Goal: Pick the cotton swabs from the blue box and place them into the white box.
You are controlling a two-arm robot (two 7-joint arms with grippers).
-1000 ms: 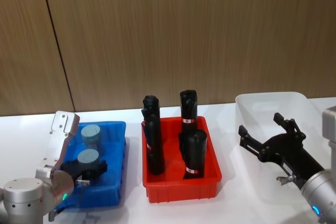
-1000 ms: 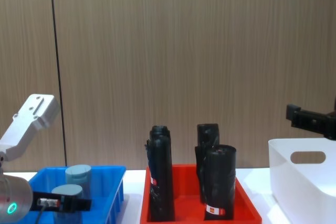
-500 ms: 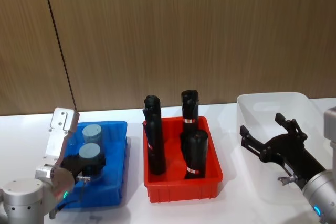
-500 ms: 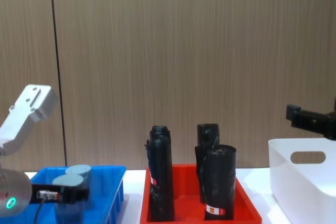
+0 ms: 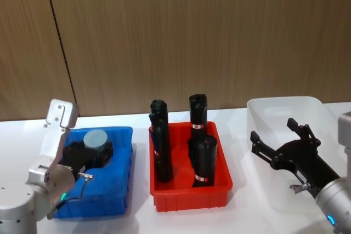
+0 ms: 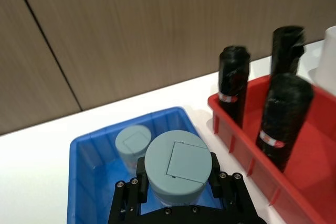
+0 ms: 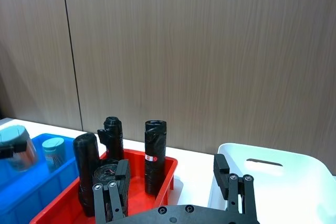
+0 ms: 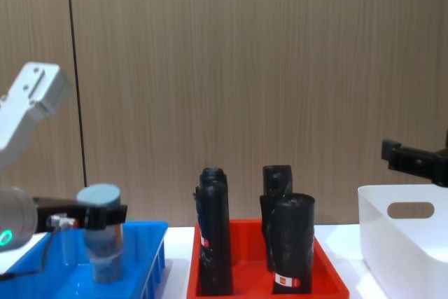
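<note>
Left gripper [image 8: 98, 215] — clenched on one jar of cotton swabs [image 6: 177, 162], with a finger on each side of the body just below the lid. The jar is upright over the blue box [image 5: 118, 190], lid above the rim. A second jar [image 6: 132, 142] stands in the box just behind it. Right gripper [image 5: 272, 128] — fingers spread, empty, over the white box [image 5: 282, 101].

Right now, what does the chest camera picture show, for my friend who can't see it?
The left pincer holds a cotton swab jar over the blue box. Beside it, black rolls stand in a red bin.
</note>
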